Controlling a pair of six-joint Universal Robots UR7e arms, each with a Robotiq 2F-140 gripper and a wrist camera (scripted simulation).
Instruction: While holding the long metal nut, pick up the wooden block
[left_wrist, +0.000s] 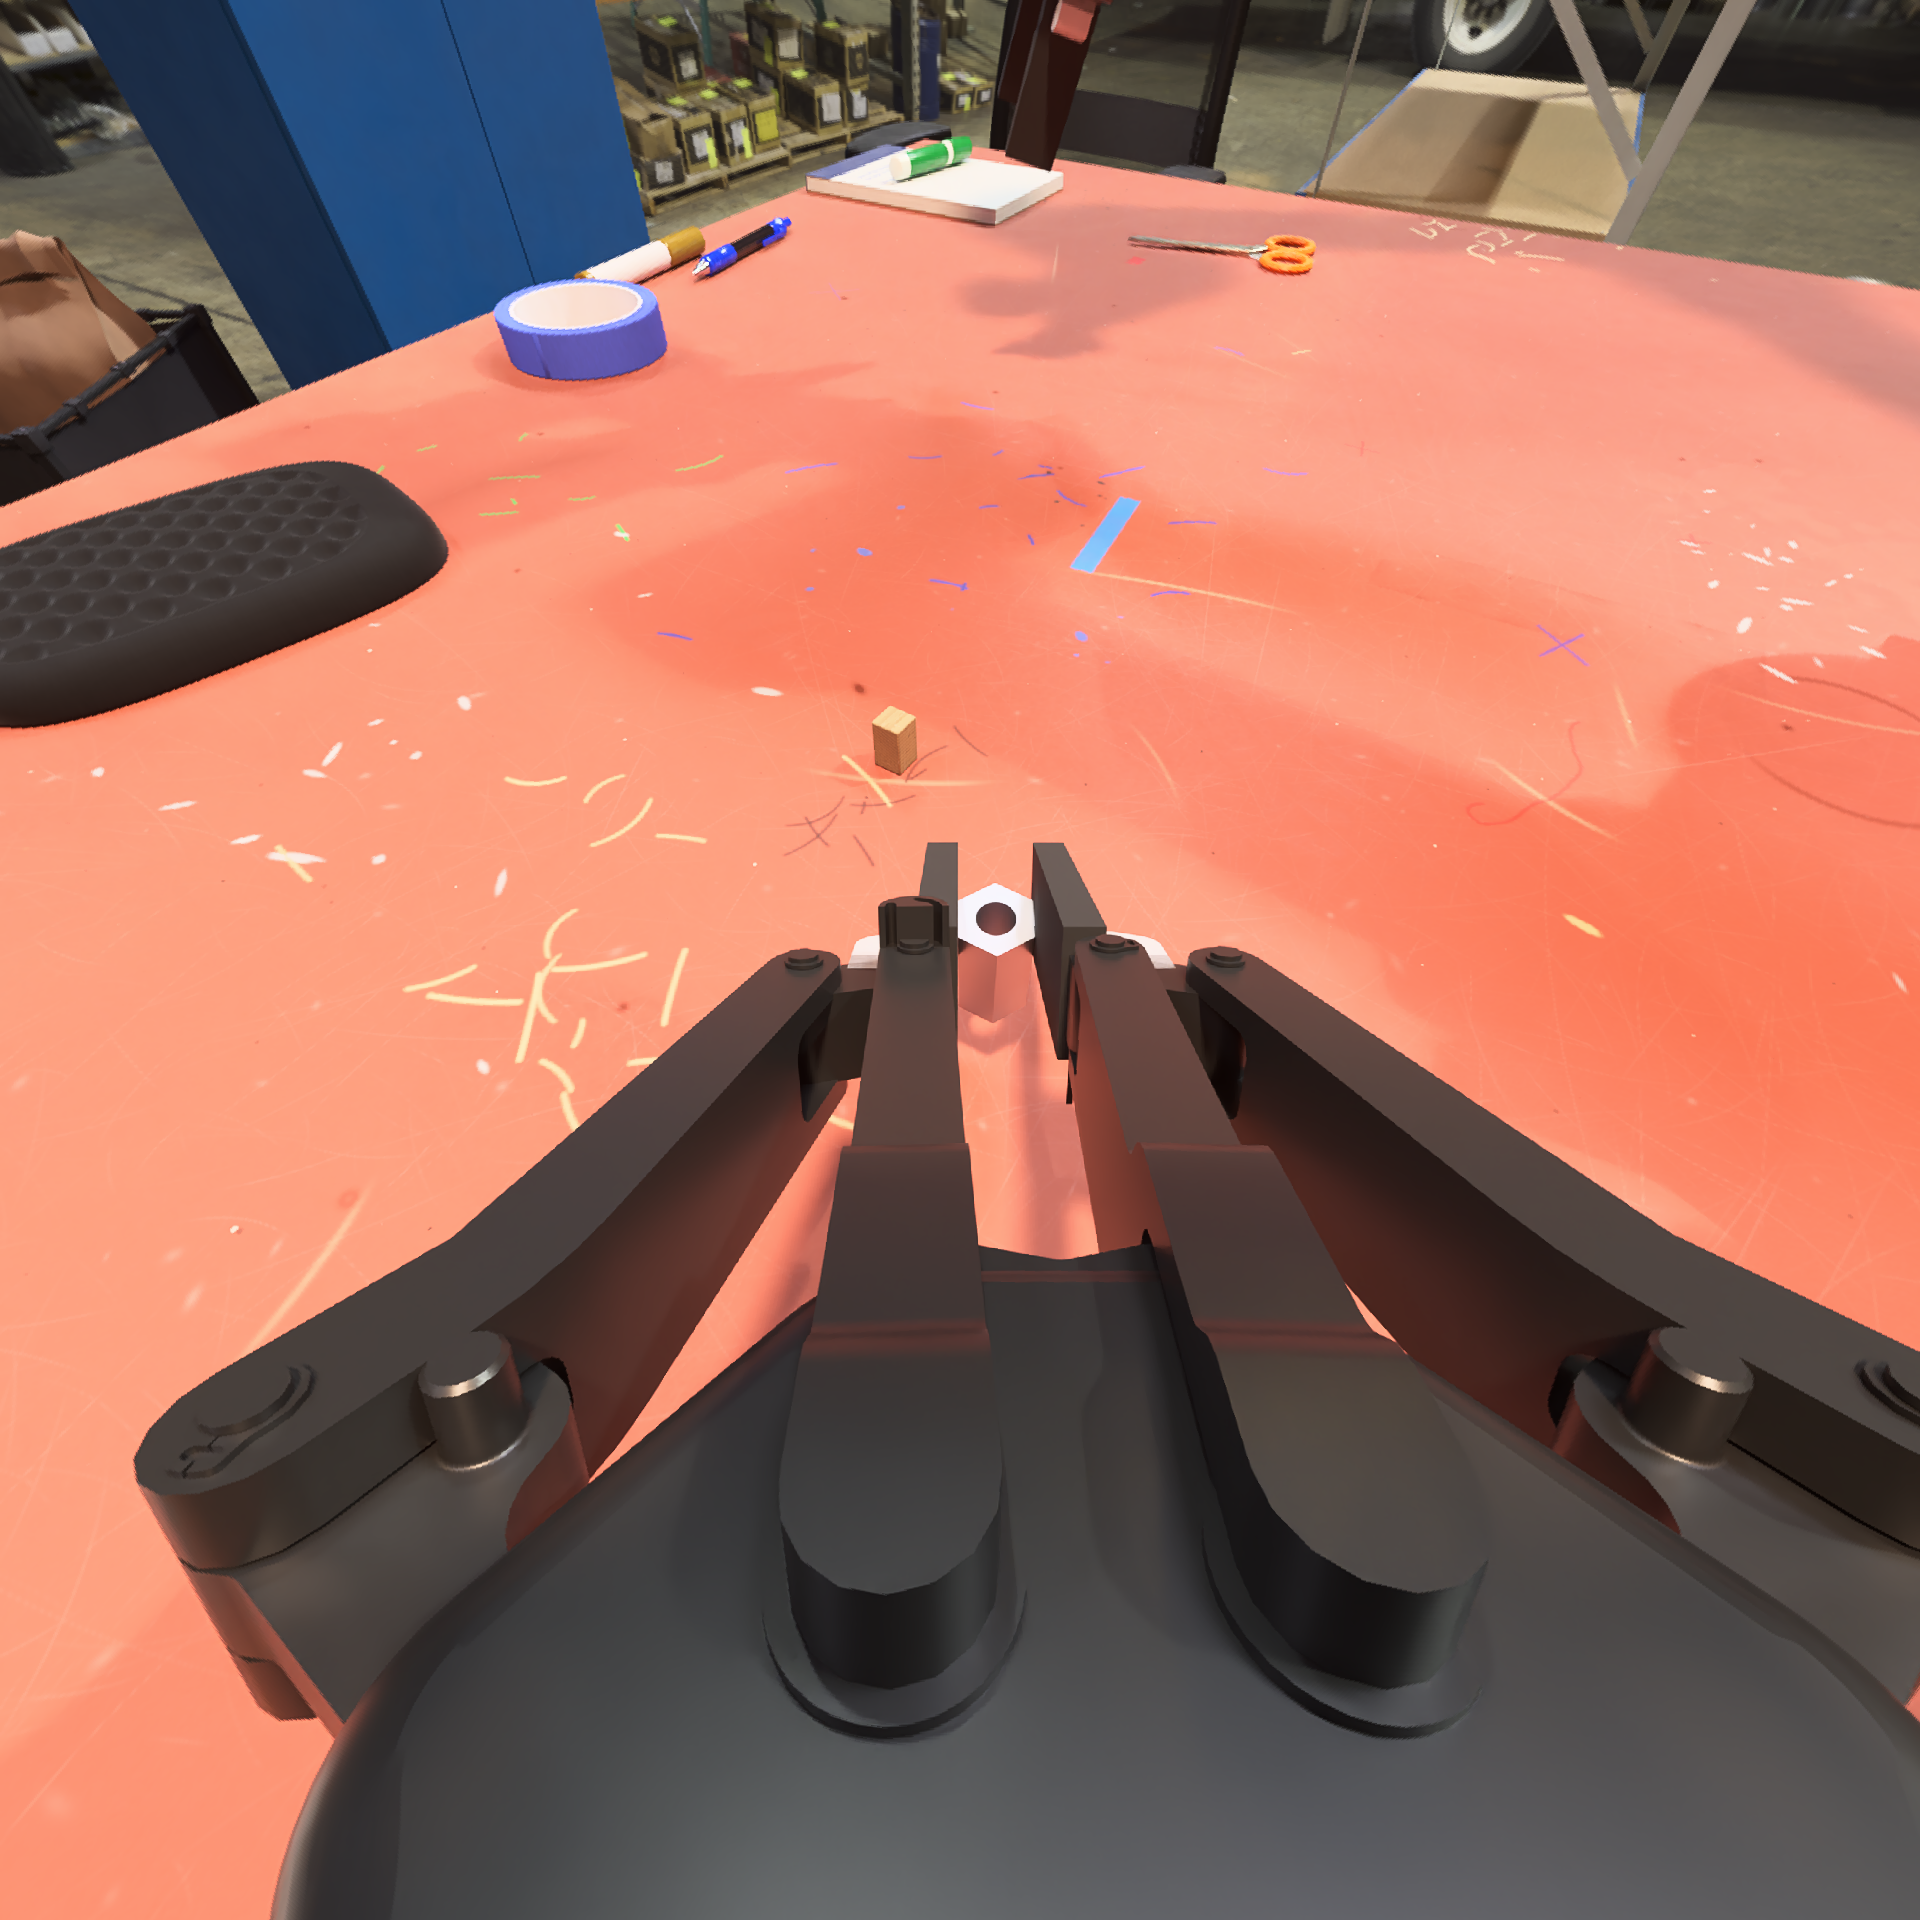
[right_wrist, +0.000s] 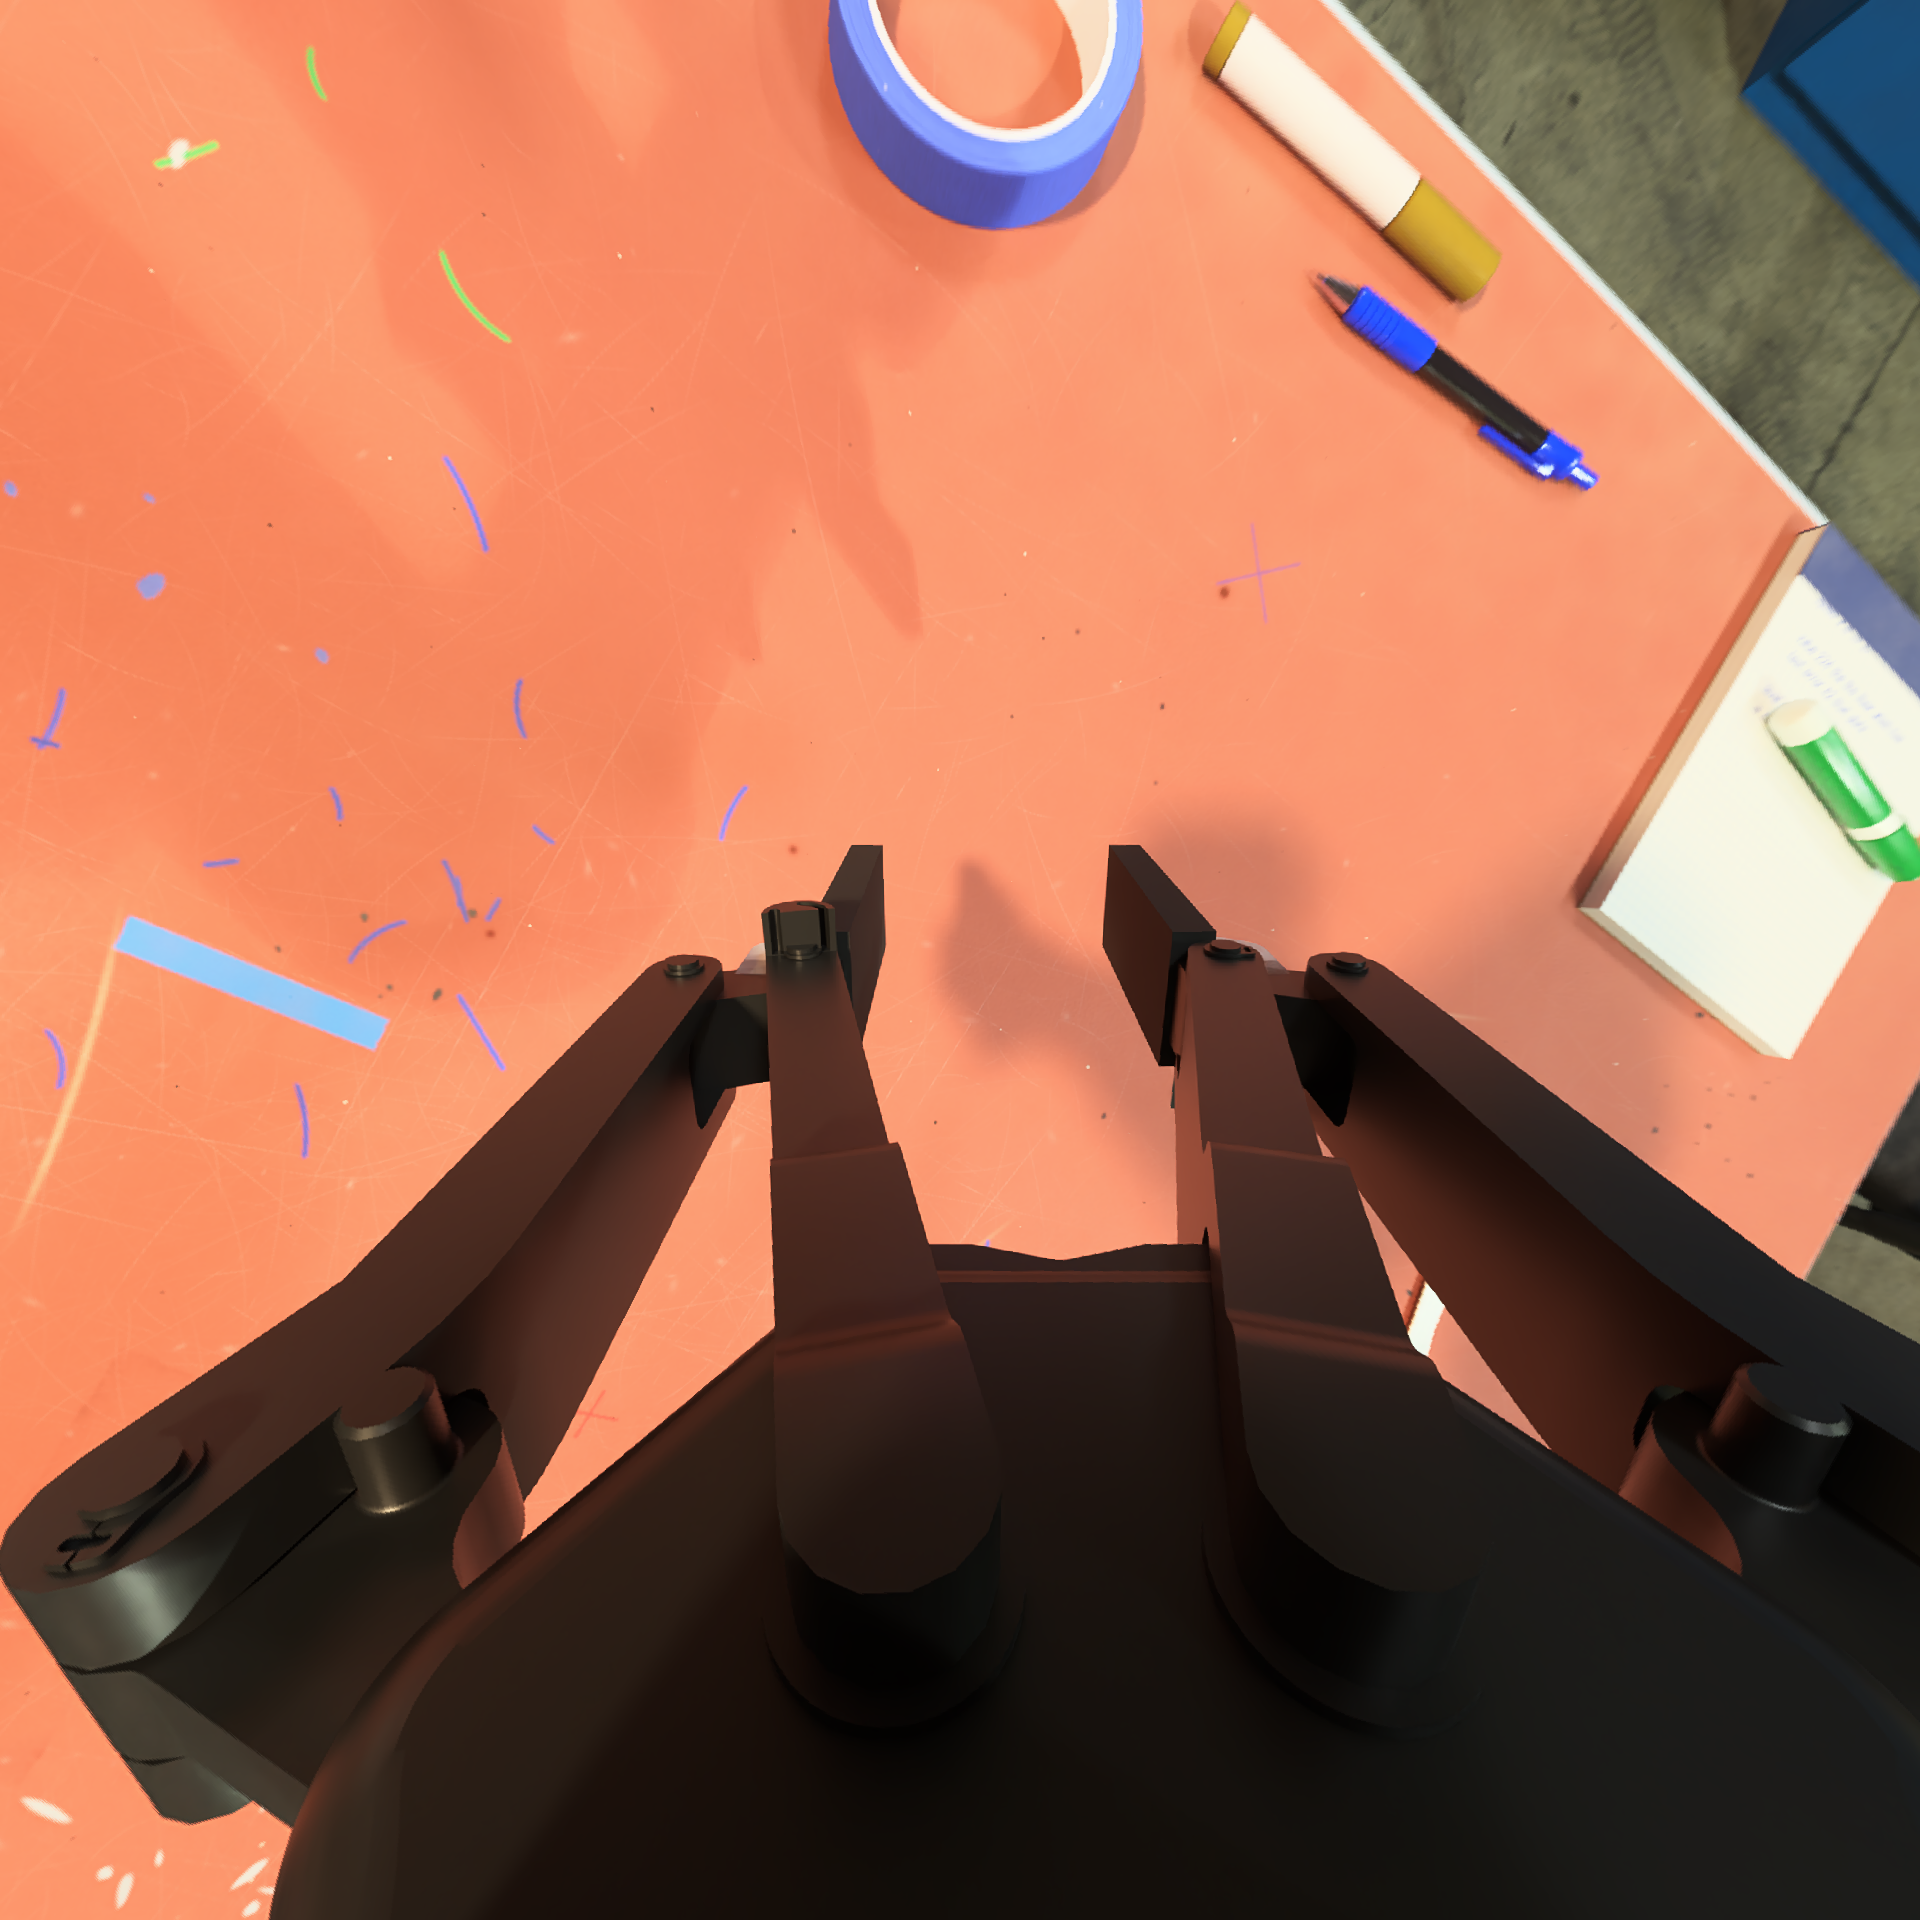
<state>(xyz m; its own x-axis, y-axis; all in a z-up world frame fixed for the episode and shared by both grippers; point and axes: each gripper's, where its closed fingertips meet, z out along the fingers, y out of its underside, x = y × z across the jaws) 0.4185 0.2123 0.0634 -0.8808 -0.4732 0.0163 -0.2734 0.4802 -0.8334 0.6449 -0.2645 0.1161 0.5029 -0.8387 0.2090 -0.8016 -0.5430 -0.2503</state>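
Observation:
In the left wrist view my left gripper (left_wrist: 994, 868) is shut on a long silver hex nut (left_wrist: 994, 935), held upright between the pads above the salmon table (left_wrist: 1351, 831). A small wooden block (left_wrist: 894, 740) stands on the table just ahead of the fingertips and slightly to the left, apart from them. In the right wrist view my right gripper (right_wrist: 994, 868) is open and empty above bare table; neither the block nor the nut shows in that view.
A blue tape roll (left_wrist: 580, 327) (right_wrist: 987, 99), a white and gold marker (right_wrist: 1351, 156), a blue pen (right_wrist: 1455, 379), a white notepad (right_wrist: 1756, 831) with a green marker (right_wrist: 1844, 790), orange scissors (left_wrist: 1262, 249) and a black honeycomb pad (left_wrist: 197, 582) lie around the table edges.

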